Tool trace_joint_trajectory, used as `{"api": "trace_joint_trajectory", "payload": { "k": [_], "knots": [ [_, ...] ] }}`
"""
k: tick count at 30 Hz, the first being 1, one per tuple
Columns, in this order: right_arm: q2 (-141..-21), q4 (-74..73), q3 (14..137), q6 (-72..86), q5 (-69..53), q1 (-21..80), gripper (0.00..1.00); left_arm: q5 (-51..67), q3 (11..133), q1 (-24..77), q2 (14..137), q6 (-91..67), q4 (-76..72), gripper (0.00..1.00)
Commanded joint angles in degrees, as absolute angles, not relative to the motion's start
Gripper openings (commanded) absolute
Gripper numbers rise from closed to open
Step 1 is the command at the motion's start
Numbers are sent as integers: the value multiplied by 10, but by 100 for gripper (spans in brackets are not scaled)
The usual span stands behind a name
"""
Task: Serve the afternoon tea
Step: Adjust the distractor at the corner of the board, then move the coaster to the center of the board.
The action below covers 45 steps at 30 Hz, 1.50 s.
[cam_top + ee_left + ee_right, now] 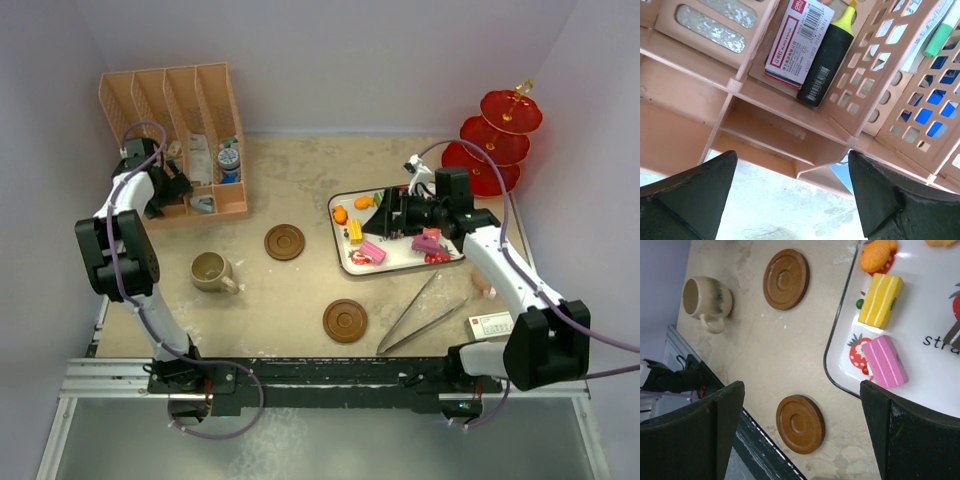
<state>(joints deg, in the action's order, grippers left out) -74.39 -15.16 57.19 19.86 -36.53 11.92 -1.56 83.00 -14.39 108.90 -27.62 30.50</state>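
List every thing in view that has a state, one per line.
Tan ceramic mug: upright, on no saucer.
Far brown round saucer: bare.
Near brown round saucer: bare.
Red three-tier stand: upright, tiers bare.
White rectangular tray: loaded with toy cakes.
Metal tongs: lying flat, arms spread.
Left gripper: open, empty.
Right gripper: open, empty.

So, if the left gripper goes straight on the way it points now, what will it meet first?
Most likely the peach rack: its low front compartment stands directly ahead of the open left gripper. Nothing shows in between in the wrist view, though the depth is hard to judge.
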Motion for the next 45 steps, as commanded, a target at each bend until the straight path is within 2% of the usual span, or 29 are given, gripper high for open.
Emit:
{"api": "trace_joint_trajectory", "payload": {
  "k": [1,6,12,17,21,24,29,37,41,45],
  "knots": [
    [-773,-170,610,176,-326,117,99,-40,851,-152,1070,-264,302,90],
    [-797,-190,632,198,-214,117,99,21,803,-151,975,-279,260,90],
    [-810,-157,637,220,-208,117,99,84,781,-126,861,-277,278,91],
    [-799,-140,616,238,-243,124,99,95,708,2,755,-296,254,91],
    [-740,-141,567,292,-160,124,99,91,656,121,724,-341,201,91],
    [-676,-144,530,338,-94,123,99,48,655,196,757,-333,202,91],
    [-573,-159,481,398,18,123,99,18,683,249,861,-354,170,91],
    [-519,-170,469,394,12,122,99,-59,844,311,1081,-364,214,90],
    [-530,-184,474,385,4,122,99,-113,883,311,1142,-354,217,90],
    [-540,-188,479,377,5,122,99,-100,918,311,1196,-333,224,90]
  ]
}}
